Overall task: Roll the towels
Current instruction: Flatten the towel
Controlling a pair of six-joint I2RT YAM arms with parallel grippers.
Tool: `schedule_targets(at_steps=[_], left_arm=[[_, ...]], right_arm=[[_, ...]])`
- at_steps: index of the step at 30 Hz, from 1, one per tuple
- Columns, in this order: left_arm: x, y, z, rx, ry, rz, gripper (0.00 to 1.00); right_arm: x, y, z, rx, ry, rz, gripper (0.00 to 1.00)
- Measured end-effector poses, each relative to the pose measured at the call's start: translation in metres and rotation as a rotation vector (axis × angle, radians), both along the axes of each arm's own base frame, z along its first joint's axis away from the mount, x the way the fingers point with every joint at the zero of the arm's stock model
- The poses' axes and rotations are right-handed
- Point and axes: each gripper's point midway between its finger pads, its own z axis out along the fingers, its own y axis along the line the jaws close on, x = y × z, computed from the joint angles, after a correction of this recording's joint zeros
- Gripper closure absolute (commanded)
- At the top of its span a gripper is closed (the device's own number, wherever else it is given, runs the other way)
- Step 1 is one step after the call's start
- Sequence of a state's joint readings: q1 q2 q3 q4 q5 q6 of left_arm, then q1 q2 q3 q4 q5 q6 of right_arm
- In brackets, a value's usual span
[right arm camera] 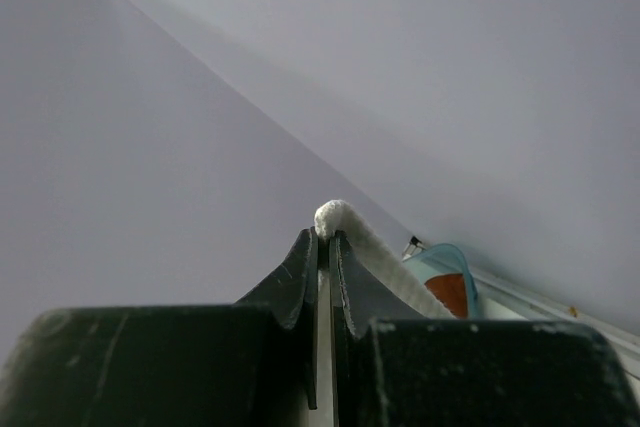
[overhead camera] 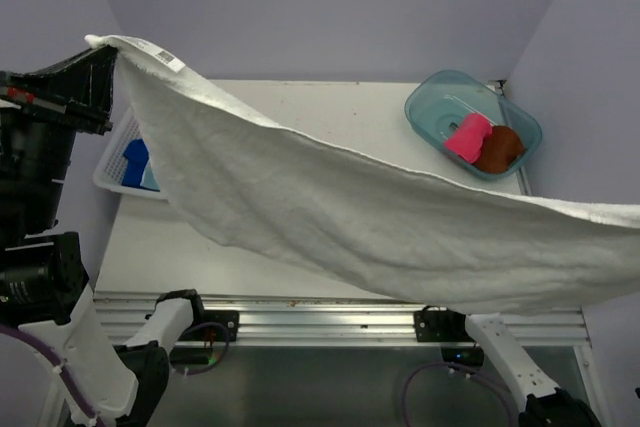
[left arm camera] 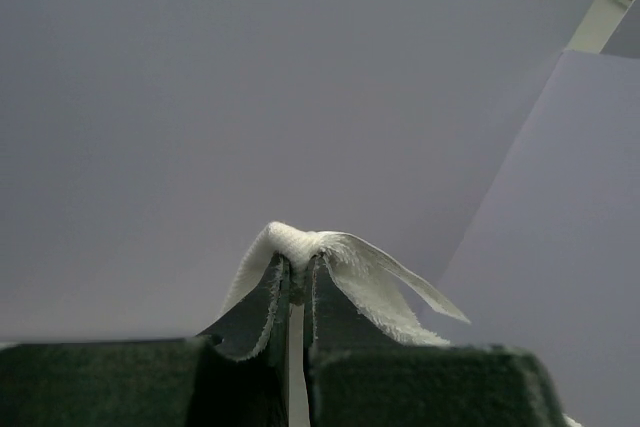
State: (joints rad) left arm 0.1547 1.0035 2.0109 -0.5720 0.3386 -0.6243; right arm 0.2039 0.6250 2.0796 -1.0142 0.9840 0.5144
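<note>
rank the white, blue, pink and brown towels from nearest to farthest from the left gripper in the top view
1. white towel: corner pinched in the left gripper, top left
2. blue towel: in the basket, left edge
3. pink towel: in the tub, far right
4. brown towel: beside pink, farther right

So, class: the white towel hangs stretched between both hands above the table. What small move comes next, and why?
Probably lower both hands together, laying the white towel flat on the table: pinched by the left hand and right hand, it sags in mid-air, where rolling likely can't start.
</note>
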Motion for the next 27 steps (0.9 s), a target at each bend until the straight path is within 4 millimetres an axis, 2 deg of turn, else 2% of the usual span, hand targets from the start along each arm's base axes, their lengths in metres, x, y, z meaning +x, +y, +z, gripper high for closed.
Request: schedule_targets(at_steps=[2,4,6,8,10,12,15,16,17,18,19,20,21,23,24,27], left_arm=[[-0.017,0.001,0.007,0.003,-0.033,0.024,1.0],[-0.025,0.003,0.005,0.004,-0.039,0.04,1.0],[-0.021,0.004,-0.009,0.001,-0.01,0.045,1.0],[-0.004,0.007,-0.037,-0.007,0.05,0.046,1.0],[0.026,0.012,-0.077,-0.021,0.154,0.047,1.0],[0.066,0.018,-0.14,-0.045,0.307,0.047,1.0],[0.119,0.026,-0.248,-0.09,0.569,0.046,1.0],[0.136,0.029,-0.29,-0.109,0.678,0.049,1.0],[0.147,0.031,-0.323,-0.124,0.761,0.055,1.0],[0.153,0.033,-0.345,-0.133,0.819,0.061,1.0],[0.163,0.035,-0.388,-0.149,0.934,0.077,1.0],[0.167,0.036,-0.411,-0.152,0.997,0.085,1.0],[0.171,0.036,-0.428,-0.153,1.045,0.09,1.0],[0.179,0.034,-0.446,-0.146,1.089,0.095,1.0],[0.183,0.033,-0.451,-0.142,1.097,0.096,1.0],[0.199,0.034,-0.454,-0.136,1.102,0.101,1.0]], right_arm=[[0.002,-0.002,-0.008,0.0,0.029,-0.003,1.0],[0.009,-0.002,-0.017,-0.005,0.064,0.004,1.0],[0.023,0.001,-0.031,-0.012,0.123,0.013,1.0],[0.042,0.004,-0.051,-0.022,0.196,0.019,1.0],[0.07,0.011,-0.077,-0.04,0.299,0.024,1.0],[0.101,0.019,-0.108,-0.063,0.414,0.018,1.0],[0.157,0.036,-0.179,-0.123,0.668,0.007,1.0],[0.171,0.04,-0.201,-0.141,0.745,0.004,1.0],[0.192,0.046,-0.231,-0.164,0.848,-0.002,1.0],[0.205,0.05,-0.252,-0.177,0.914,-0.003,1.0],[0.218,0.054,-0.276,-0.188,0.994,-0.004,1.0],[0.231,0.055,-0.302,-0.187,1.08,-0.008,1.0],[0.241,0.055,-0.321,-0.179,1.138,-0.009,1.0],[0.26,0.052,-0.358,-0.14,1.238,-0.01,1.0],[0.267,0.049,-0.373,-0.113,1.272,-0.007,1.0],[0.283,0.038,-0.397,-0.039,1.307,-0.009,1.0]])
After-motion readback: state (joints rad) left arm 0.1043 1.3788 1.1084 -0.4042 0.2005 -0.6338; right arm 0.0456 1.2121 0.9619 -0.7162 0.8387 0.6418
